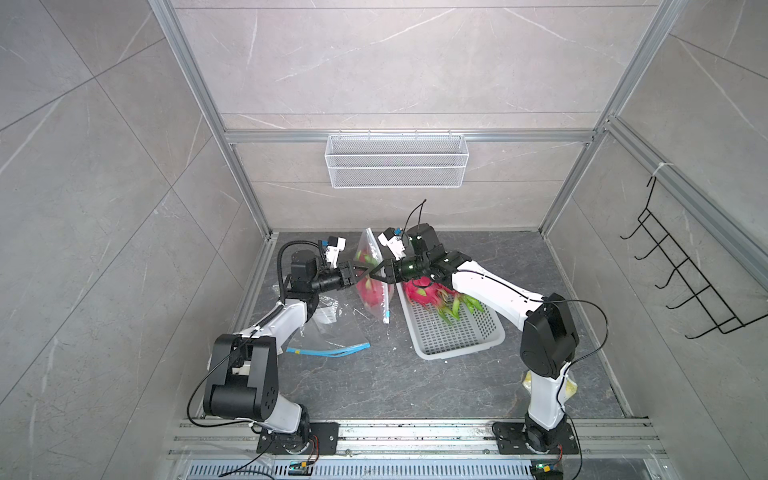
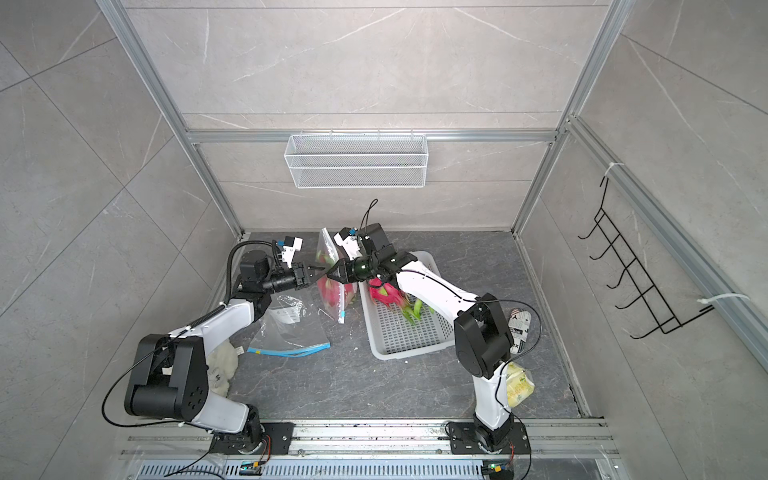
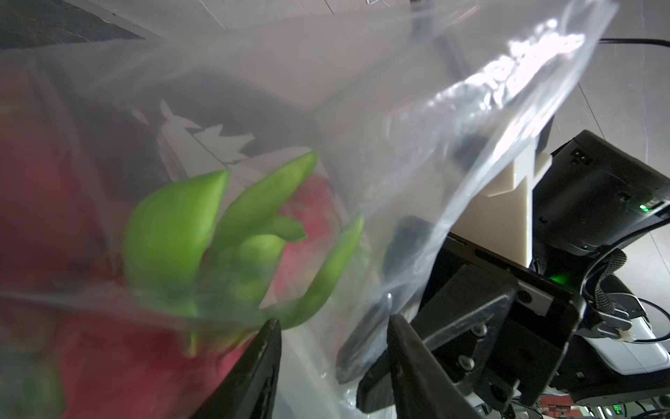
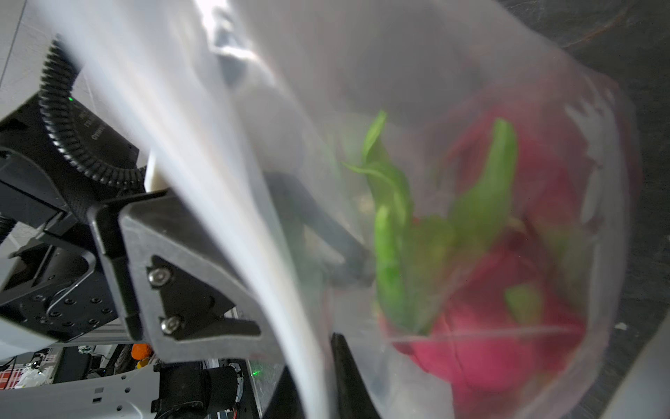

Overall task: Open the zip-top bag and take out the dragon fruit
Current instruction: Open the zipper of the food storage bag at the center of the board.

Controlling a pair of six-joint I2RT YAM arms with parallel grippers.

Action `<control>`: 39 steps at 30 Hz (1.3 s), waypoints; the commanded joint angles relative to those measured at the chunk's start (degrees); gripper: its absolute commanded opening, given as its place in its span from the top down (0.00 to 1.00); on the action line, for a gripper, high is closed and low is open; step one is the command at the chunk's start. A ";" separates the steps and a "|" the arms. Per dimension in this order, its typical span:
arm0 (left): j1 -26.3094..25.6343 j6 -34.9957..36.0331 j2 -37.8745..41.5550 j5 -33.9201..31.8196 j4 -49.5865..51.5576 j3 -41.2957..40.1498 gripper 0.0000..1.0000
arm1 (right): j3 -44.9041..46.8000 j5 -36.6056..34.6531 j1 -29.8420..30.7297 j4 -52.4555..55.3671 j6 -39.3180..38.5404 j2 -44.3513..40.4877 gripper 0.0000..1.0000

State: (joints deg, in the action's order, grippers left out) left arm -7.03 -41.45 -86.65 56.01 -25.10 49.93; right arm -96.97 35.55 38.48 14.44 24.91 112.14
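So your two arms meet in the middle of the surface (image 1: 374, 386), toward the far side, with the zip-top bag (image 1: 370, 245) standing on edge between them. Through the plastic you can see a dragon fruit (image 1: 370, 293) inside, pink skin and green scale tips, sitting in the lower part of the bag.

Your right end effector (image 4: 313, 373) is clenched on the bag. In the right wrist view its jaws sit close together with the film pinched between them.

Your left end effector (image 3: 333, 323) is trickier. Its jaws sit partway apart, straddling the bag wall, one finger inside the bag and one outside. I honestly can't tell if it's biting on anything.

A second dragon fruit (image 1: 422, 291) already lies at the far end of the white basket (image 1: 457, 351), just right of the bag. An empty bag (image 1: 332, 328) with a blue zip strip lies flat on the near-left side.
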 commanded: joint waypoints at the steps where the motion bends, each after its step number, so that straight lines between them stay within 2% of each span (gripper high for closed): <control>1: -0.33 1.43 -0.34 2.31 0.52 1.91 0.62 | -0.75 1.49 0.82 -3.93 0.82 0.13 0.84; 3: -0.35 1.38 -0.45 2.57 0.50 1.93 0.71 | -1.44 1.71 0.98 -3.26 0.63 0.53 0.84; 6: -0.37 1.29 -0.53 3.37 0.14 2.36 0.97 | -1.47 1.88 0.98 -2.92 0.40 0.80 0.83; 7: -0.42 1.22 -0.54 3.47 0.14 2.49 1.00 | -1.47 2.05 1.08 -3.00 0.41 0.89 0.83; 12: -0.36 2.79 0.18 3.46 2.33 2.59 1.00 | -1.97 1.73 1.07 -0.97 -1.28 -0.01 0.76; 16: 1.40 6.55 2.70 1.61 9.08 2.75 1.00 | -3.65 0.40 0.40 6.74 -6.92 -3.48 0.63; 19: 3.25 7.74 4.82 1.04 11.69 2.12 1.00 | -2.55 -1.78 -1.20 10.08 -9.67 -6.65 0.59; 22: 3.99 9.61 5.95 0.97 15.60 1.95 1.00 | 0.94 -2.68 -4.12 8.16 -8.03 -9.22 0.59; 24: 4.16 9.03 6.06 1.82 14.82 1.24 1.00 | 3.06 -4.81 -5.03 6.21 -6.71 -9.46 0.61; 30: 3.99 2.02 4.18 4.96 4.18 -0.10 1.00 | 0.71 -6.90 -1.69 3.85 -6.50 -3.28 0.61; 39: 4.02 1.38 3.71 5.16 3.04 -0.16 1.00 | -3.73 -8.59 0.07 2.85 -6.55 4.26 0.59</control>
State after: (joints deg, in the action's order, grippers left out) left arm -2.96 -39.31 -82.87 58.74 -18.74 49.91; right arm -97.73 28.25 38.09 18.22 18.39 115.74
